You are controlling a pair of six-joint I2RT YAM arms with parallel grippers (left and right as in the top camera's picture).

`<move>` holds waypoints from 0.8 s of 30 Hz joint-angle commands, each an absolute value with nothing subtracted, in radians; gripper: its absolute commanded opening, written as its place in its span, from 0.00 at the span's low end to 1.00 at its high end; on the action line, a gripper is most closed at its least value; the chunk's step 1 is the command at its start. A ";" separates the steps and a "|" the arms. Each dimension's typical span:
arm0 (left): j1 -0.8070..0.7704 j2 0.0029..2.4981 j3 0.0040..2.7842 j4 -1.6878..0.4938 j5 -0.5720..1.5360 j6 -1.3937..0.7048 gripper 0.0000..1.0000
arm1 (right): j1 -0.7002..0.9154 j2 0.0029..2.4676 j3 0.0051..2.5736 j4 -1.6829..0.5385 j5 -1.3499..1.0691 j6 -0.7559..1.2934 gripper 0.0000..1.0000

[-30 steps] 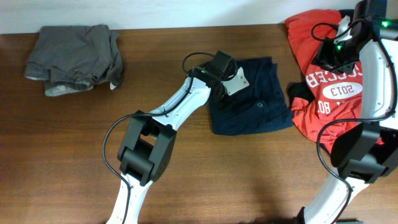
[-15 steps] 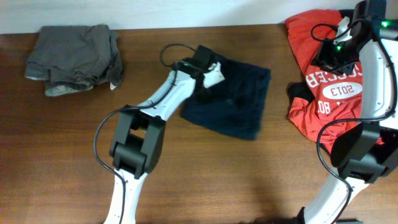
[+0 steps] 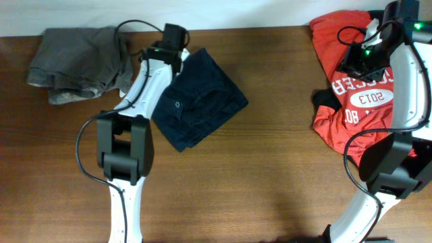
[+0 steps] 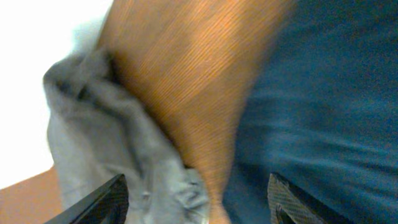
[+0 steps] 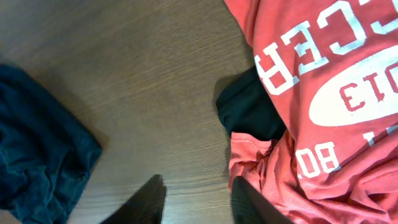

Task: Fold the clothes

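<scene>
The folded dark navy shorts (image 3: 200, 101) lie on the table left of centre, and they fill the right of the left wrist view (image 4: 323, 106). My left gripper (image 3: 171, 42) hovers at their far left corner, beside the grey-brown garment (image 3: 79, 57), which also shows in the left wrist view (image 4: 99, 149). Its jaws (image 4: 198, 202) stand wide, nothing between them. At the far right lies the red jersey (image 3: 351, 84) with white lettering (image 5: 336, 81), and a black garment (image 5: 249, 112) pokes out from under it. My right gripper (image 5: 199, 202) hangs open over bare wood beside the jersey.
The white wall runs along the table's back edge (image 3: 270, 27), just behind both grippers. Both arm bases (image 3: 121, 155) stand near the front. Bare wood (image 3: 283, 155) lies between the shorts and the jersey.
My left arm swung left and dragged the navy shorts from the table's middle right over to the grey-brown garment. Its jaws then opened and let go. The right arm stayed put.
</scene>
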State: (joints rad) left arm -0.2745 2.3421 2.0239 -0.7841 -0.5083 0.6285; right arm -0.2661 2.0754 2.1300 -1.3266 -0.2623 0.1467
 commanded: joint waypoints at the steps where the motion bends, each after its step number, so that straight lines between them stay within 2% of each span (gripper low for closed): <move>1: -0.360 2.236 2.072 -0.866 -0.250 0.658 0.71 | -0.269 2.066 2.143 -1.325 -0.281 0.139 0.41; 5: -0.424 2.175 2.072 -1.036 0.006 0.714 0.72 | -0.269 2.066 2.143 -1.329 -0.281 0.139 0.44; 7: -0.451 2.171 2.072 -1.100 0.069 0.713 0.75 | -0.269 2.066 2.143 -1.328 -0.281 0.139 0.44; 17: -0.488 2.208 1.988 -1.115 0.083 0.712 0.82 | -0.269 2.066 2.143 -1.336 -0.281 0.135 0.45; 24: -0.488 2.229 1.937 -1.088 0.082 0.712 0.85 | -0.269 2.067 2.143 -1.336 -0.281 0.135 0.49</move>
State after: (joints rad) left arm -0.4915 2.2024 1.9621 -1.1023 0.0570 0.6964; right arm -0.2661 2.0754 2.1300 -1.3327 -0.2722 0.1432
